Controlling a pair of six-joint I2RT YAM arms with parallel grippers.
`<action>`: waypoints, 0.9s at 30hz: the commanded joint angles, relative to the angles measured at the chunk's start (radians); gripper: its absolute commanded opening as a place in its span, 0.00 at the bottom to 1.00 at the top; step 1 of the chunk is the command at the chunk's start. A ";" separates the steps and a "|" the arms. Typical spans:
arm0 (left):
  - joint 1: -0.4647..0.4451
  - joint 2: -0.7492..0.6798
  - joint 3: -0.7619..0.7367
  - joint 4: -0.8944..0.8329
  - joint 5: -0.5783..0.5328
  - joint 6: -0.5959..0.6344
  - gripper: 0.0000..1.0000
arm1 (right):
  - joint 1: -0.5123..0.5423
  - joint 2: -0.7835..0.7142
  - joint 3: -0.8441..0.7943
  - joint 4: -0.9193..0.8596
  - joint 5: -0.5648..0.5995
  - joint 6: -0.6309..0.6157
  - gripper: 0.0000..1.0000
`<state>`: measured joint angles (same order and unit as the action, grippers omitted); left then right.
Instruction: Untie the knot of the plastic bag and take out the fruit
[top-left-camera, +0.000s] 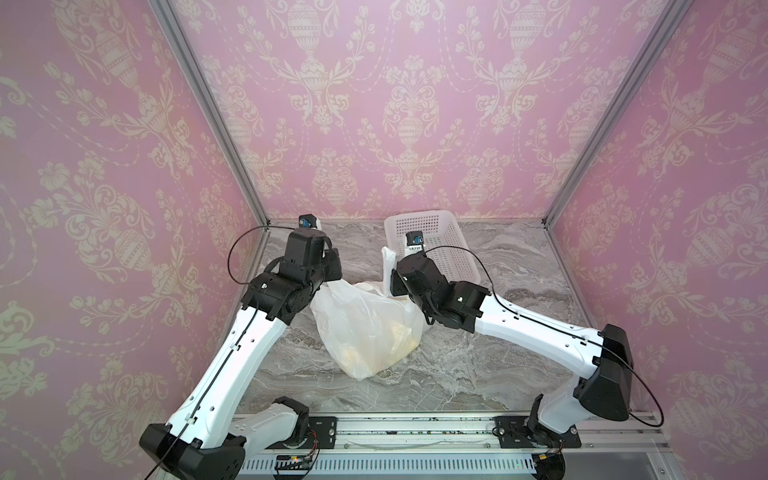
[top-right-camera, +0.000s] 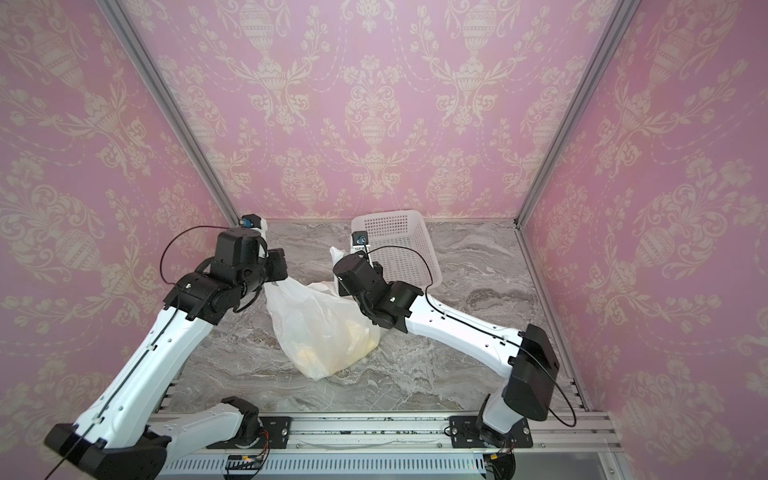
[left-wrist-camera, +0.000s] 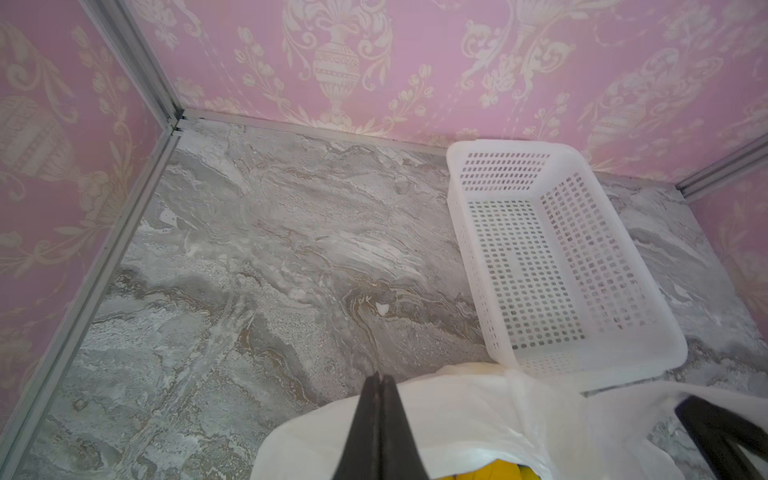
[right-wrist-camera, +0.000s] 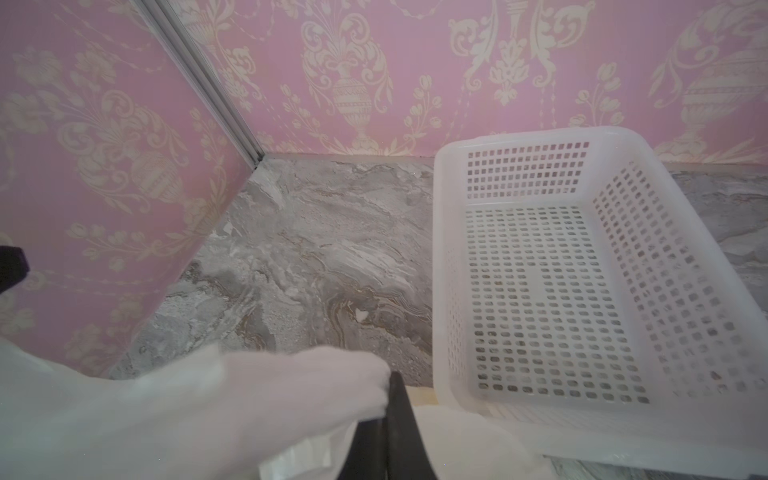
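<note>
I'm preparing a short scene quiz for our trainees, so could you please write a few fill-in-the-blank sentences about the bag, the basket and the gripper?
1. The white basket beyond the plastic bag is ___.
2. The fruit showing at the bag's opening is ___ in colour.
3. The right gripper is ___ on a bunched strip of the bag.
4. The bag lies on a table with a grey ___ pattern.

Missing words: empty; yellow; shut; marble.
</note>
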<state>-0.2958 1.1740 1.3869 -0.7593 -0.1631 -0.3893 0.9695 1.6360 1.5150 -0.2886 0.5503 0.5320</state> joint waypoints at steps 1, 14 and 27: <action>0.112 0.061 0.113 -0.053 0.130 0.035 0.00 | -0.027 0.083 0.152 -0.024 -0.084 0.000 0.00; 0.296 0.476 0.877 -0.298 0.355 0.069 0.00 | -0.143 0.564 0.984 -0.295 -0.203 0.054 0.00; 0.215 -0.006 -0.009 0.095 0.434 -0.044 0.00 | -0.131 0.197 0.204 0.020 -0.107 0.211 0.00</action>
<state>-0.0555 1.3361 1.6367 -0.8566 0.2016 -0.3653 0.8204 1.9266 1.8790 -0.4088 0.4038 0.6838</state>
